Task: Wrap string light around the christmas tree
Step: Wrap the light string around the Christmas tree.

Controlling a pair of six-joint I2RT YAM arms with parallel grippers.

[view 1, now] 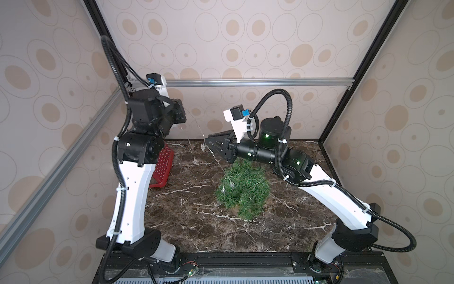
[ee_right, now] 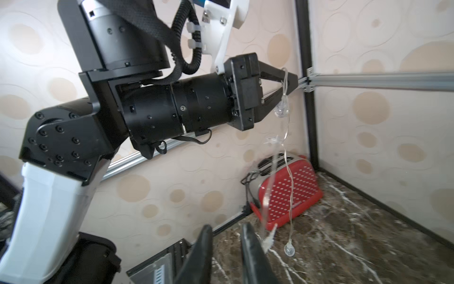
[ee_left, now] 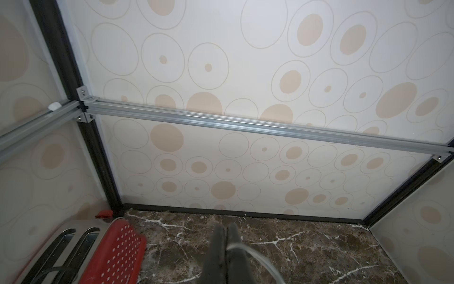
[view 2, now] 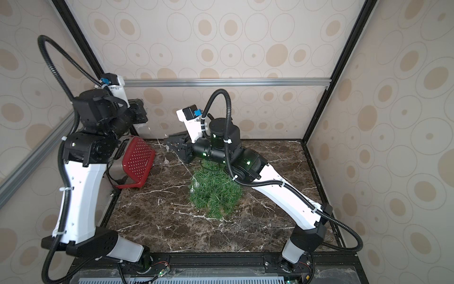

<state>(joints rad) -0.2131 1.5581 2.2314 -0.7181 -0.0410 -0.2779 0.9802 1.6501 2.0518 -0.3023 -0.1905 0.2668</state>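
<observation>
The christmas tree [view 1: 243, 189] [view 2: 213, 191] stands mid-table, its top hidden under my right wrist. The string light [view 1: 194, 161] [view 2: 166, 162] runs from the tree's left side up to my left gripper [ee_right: 293, 81] [ee_left: 227, 227], which is raised near the back left corner and shut on the thin wire [ee_left: 250, 250]. Loose strands with clear bulbs [ee_right: 289, 249] dangle below it. My right gripper [view 1: 208, 141] [view 2: 167, 143] [ee_right: 227, 227] hovers just behind and left of the tree top. It is open with nothing in the gap, and a strand hangs beside the outside of one finger [ee_right: 253, 248].
A red toaster [view 1: 164, 167] [view 2: 138, 159] [ee_right: 287, 191] [ee_left: 110, 255] with white dots stands at the back left of the marble table [view 1: 196, 221], under my left arm. Patterned walls with aluminium rails [ee_left: 245, 125] enclose the back and both sides.
</observation>
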